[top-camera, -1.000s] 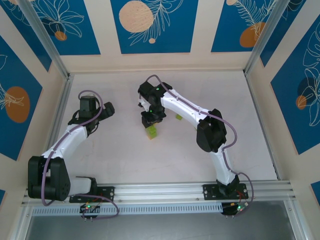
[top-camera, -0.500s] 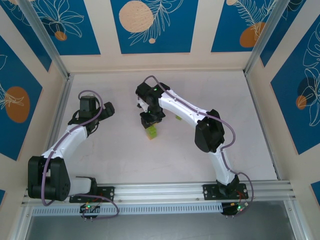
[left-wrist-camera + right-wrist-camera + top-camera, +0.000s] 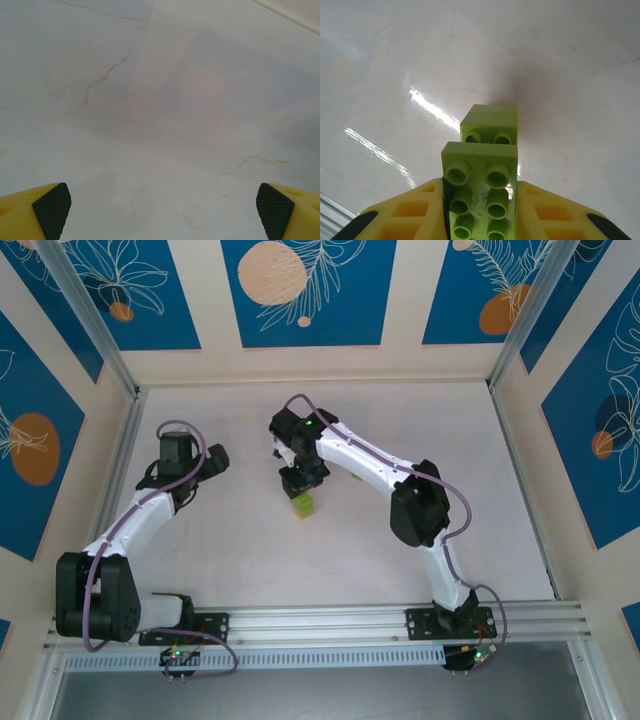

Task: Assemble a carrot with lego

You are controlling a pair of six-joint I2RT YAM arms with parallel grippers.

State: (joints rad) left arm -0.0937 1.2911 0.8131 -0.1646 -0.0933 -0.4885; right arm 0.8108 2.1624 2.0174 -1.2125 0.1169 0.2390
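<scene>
My right gripper [image 3: 303,480] is shut on a long lime-green lego brick [image 3: 480,200], its studs facing the wrist camera between the yellow fingers [image 3: 410,210]. Just beyond the held brick's tip a small stack of lime-green lego [image 3: 490,127] stands on the white table, and from above this stack [image 3: 303,506] sits directly below the gripper, near mid-table. Whether the held brick touches the stack I cannot tell. My left gripper [image 3: 214,460] hangs open over bare table at the left, and its fingertips [image 3: 50,215] stand far apart with nothing between them.
The white marbled tabletop [image 3: 160,100] is walled by cream panels with blue prints, with metal rails [image 3: 320,620] along the near edge. My right arm's elbow [image 3: 420,502] juts out to the right of the stack.
My right gripper, with its green brick, has stayed almost still above the stack. The left arm has not moved.
</scene>
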